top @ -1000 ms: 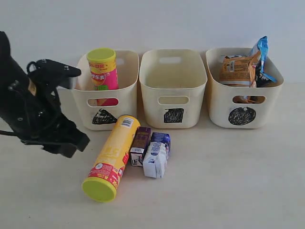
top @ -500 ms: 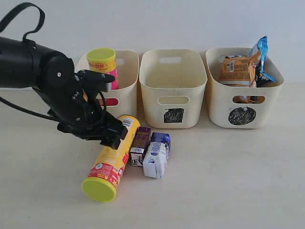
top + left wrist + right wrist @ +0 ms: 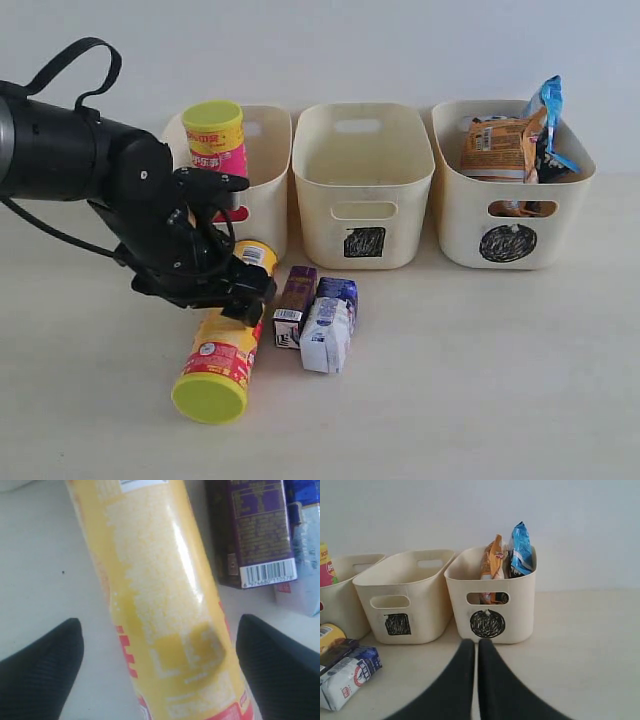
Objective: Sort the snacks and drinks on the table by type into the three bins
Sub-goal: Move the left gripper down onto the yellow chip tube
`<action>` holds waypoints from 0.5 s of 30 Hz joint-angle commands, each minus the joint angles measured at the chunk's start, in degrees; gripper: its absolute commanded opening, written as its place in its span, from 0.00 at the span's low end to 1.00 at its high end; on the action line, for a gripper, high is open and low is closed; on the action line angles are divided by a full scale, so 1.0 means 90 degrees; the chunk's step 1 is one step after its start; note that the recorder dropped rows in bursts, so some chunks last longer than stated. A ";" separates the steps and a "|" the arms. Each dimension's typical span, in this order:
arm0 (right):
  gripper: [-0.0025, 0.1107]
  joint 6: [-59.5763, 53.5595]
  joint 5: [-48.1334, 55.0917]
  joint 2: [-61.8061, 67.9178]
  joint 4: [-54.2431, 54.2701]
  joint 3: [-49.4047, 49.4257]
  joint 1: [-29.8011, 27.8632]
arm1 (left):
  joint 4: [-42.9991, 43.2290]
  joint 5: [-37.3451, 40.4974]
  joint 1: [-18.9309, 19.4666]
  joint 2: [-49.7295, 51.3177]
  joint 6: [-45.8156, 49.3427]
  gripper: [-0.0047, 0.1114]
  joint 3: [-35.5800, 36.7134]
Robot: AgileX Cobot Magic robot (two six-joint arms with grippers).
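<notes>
Your left gripper (image 3: pixel 160 622) is spread wide, straddling the yellow canister (image 3: pixel 225 350). The canister lies on the table (image 3: pixel 480 390), lid toward 7 o'clock in the exterior view. Both fingers (image 3: pixel 42 672) flank it with a sliver of table showing on each side, so nothing is held. The two cartons (image 3: pixel 320 315) huddle just beside the canister at its 3 o'clock. The bins (image 3: pixel 362 215) line up at 12 o'clock. Your right gripper (image 3: pixel 475 647) is pressed together on nothing, facing the circle bin (image 3: pixel 492 587), which holds the bags (image 3: pixel 507 555).
</notes>
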 commanded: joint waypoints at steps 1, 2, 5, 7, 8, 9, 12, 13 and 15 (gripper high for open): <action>0.02 0.0015 -0.0005 -0.0042 -0.0020 -0.0001 -0.0040 | -0.0419 0.0035 -0.0019 0.0057 -0.0056 0.70 -0.0022; 0.02 0.0015 -0.0005 -0.0042 -0.0020 -0.0001 -0.0040 | -0.0443 0.0063 -0.0019 0.0113 -0.0056 0.70 -0.0022; 0.02 0.0015 -0.0005 -0.0042 -0.0020 -0.0001 -0.0040 | -0.0443 0.0091 -0.0019 0.0350 -0.0210 0.70 -0.0022; 0.02 0.0015 -0.0005 -0.0042 -0.0020 -0.0001 -0.0040 | -0.0443 0.0020 -0.0019 0.0462 -0.0210 0.70 -0.0022; 0.02 0.0015 -0.0005 -0.0042 -0.0020 -0.0001 -0.0040 | -0.0443 -0.0076 -0.0019 0.0549 -0.0210 0.70 -0.0022; 0.02 0.0015 -0.0005 -0.0042 -0.0020 -0.0001 -0.0040 | -0.0443 -0.0116 -0.0019 0.0569 -0.0210 0.70 -0.0022; 0.02 0.0015 -0.0005 -0.0042 -0.0020 -0.0001 -0.0040 | -0.0425 -0.0183 -0.0019 0.0555 -0.0210 0.54 -0.0026; 0.02 0.0015 -0.0005 -0.0042 -0.0020 -0.0001 -0.0040 | -0.0397 -0.0169 -0.0019 0.0555 -0.0210 0.46 -0.0026; 0.02 0.0015 -0.0005 -0.0042 -0.0020 -0.0001 -0.0040 | -0.0320 -0.0158 -0.0019 0.0529 -0.0210 0.24 -0.0026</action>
